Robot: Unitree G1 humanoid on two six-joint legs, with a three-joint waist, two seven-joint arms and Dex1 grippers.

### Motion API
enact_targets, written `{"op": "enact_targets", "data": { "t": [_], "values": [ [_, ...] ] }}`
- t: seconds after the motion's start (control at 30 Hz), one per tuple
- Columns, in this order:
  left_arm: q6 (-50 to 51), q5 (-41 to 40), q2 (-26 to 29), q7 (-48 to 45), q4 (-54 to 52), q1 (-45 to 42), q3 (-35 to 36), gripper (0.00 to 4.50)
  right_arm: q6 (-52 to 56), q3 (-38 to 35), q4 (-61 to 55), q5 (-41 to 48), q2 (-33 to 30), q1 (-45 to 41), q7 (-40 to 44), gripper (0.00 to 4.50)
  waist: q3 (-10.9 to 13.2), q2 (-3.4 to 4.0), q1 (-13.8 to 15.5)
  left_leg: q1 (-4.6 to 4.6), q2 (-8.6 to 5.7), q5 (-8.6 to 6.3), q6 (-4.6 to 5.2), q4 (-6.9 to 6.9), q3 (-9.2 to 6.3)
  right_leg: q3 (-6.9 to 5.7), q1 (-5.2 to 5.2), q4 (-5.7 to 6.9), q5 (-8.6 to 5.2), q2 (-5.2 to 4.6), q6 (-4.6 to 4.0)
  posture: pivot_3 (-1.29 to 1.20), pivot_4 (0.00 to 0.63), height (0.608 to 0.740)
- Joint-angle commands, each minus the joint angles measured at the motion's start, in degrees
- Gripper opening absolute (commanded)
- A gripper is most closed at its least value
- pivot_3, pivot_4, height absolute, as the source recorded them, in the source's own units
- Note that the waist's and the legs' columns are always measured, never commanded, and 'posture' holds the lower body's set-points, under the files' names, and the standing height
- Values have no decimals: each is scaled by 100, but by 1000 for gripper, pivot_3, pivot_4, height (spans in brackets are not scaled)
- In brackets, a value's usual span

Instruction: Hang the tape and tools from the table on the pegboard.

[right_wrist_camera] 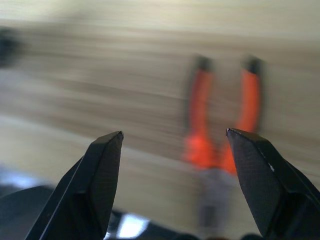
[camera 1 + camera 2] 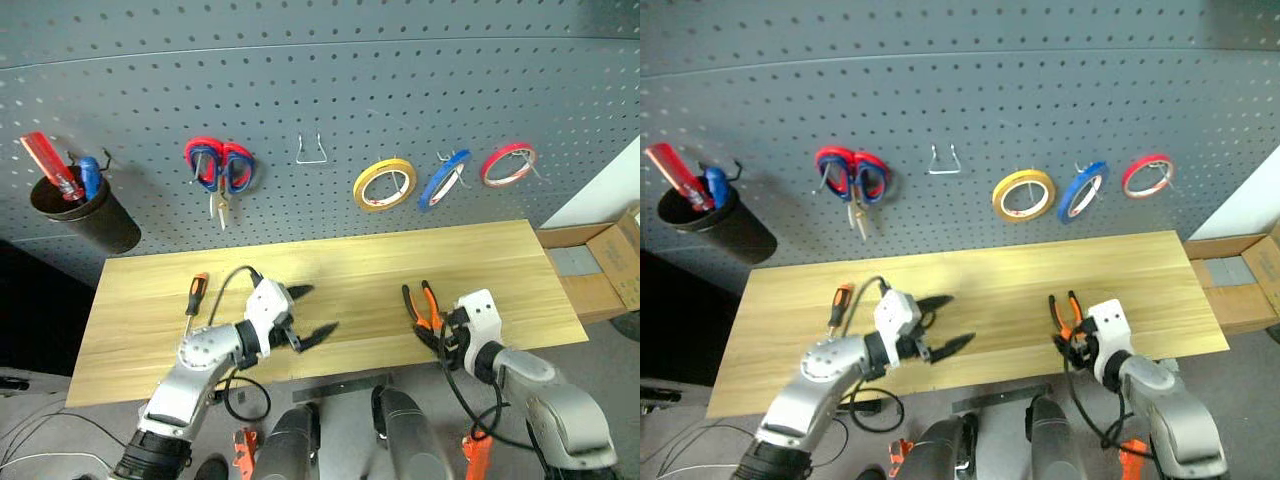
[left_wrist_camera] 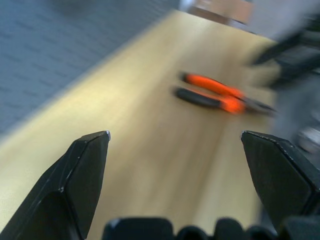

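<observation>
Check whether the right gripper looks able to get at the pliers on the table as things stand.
Probably yes. The right gripper is open just short of the pliers, which lie flat on the table with nothing between or over them.

The 2 head views look down over table (image 2: 330, 270) and pegboard (image 2: 320, 90); both wrist views share the pliers (image 1: 220, 120).

No text, label, brand, number or sign can be read in any of the views. The tape rolls on the pegboard (image 2: 320, 120) and the cardboard box (image 2: 600, 262) beside the desk (image 2: 330, 280) may carry print, but nothing on them is legible here.
</observation>
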Motion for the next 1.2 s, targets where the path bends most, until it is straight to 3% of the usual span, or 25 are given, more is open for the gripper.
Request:
{"op": "enact_targets", "data": {
  "t": [0.03,0.37,1.0,1.17,1.2],
  "values": [
    [-87,44,2,-17,-211,-11,-70,4500,83,-29,204,-329,76,-295,-452,3387,0,2,24,-2,1,1,-1,0,-2,-3,0,0,0,0,0,-182,313,740],
    [93,-9,53,-12,-379,-21,-12,4500,882,199,380,-319,168,-442,-352,3387,-2,3,23,-22,-3,9,-17,-8,-3,-18,-17,-5,1,-9,-3,-164,312,740],
    [262,-11,65,139,-552,4,48,4500,1193,794,1819,-954,225,-1430,-556,3387,-18,-6,27,-14,-5,-2,2,-4,-6,-25,-6,-3,3,-12,-2,-136,296,740],
    [275,-9,62,178,-548,-5,75,4500,1357,808,1781,-930,273,-1438,-466,2278,-34,-11,30,-12,-5,-2,2,-3,-6,-25,-5,-3,3,-12,-2,-138,290,740],
    [279,-15,56,185,-537,-29,91,4500,1404,795,1662,-898,222,-1449,-406,2268,-35,-11,31,-12,-5,-2,2,-4,-6,-25,-5,-3,3,-12,-2,-139,290,740]
  ]
}}
